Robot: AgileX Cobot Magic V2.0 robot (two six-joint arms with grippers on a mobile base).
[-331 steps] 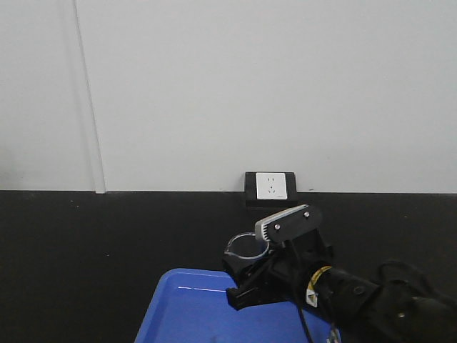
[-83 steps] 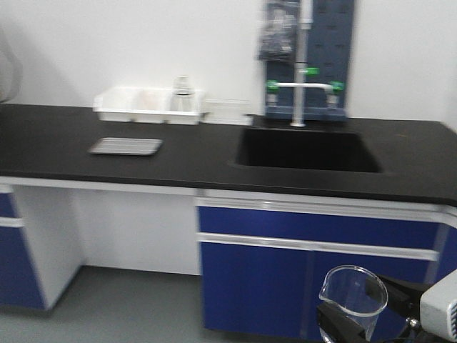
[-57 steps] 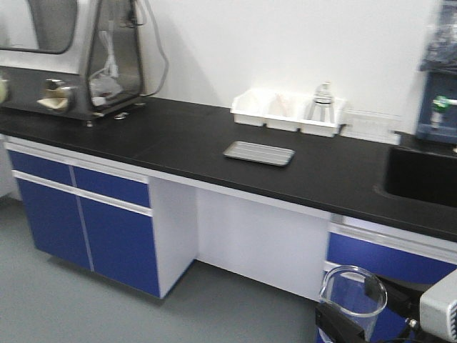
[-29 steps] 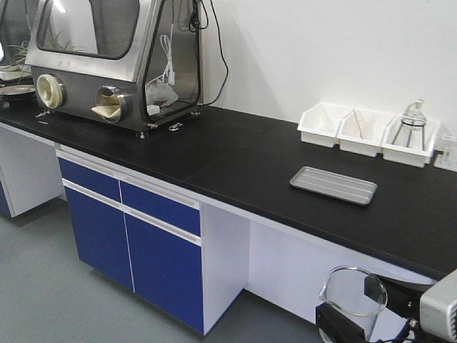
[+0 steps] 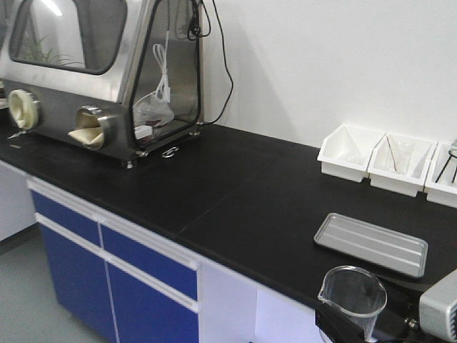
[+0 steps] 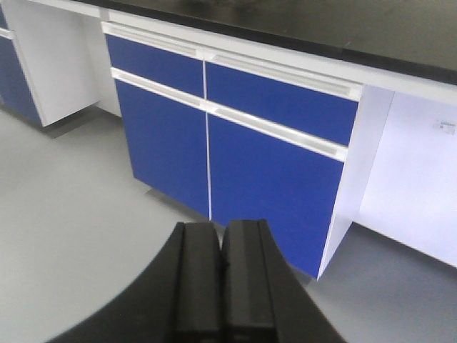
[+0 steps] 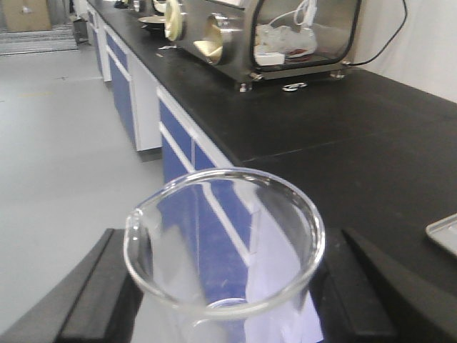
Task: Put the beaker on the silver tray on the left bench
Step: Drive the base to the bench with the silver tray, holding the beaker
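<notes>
The beaker's (image 5: 351, 294) base falls below the frame. Only a corner of the tray (image 7: 445, 236) shows. The rightmost bin (image 5: 441, 193) is cropped.

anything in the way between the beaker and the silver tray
Nothing visible. The small clear glass beaker, held in the right claw, is in front of the flat silver metal tray; only bare black countertop lies between them. The white plastic bins stand behind the tray.

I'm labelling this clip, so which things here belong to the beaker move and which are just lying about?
In the job: beaker, gripped by the right end effector; silver tray; left bench.
Lying about: steel glove box; white bins; left end effector, shut and empty.
</notes>
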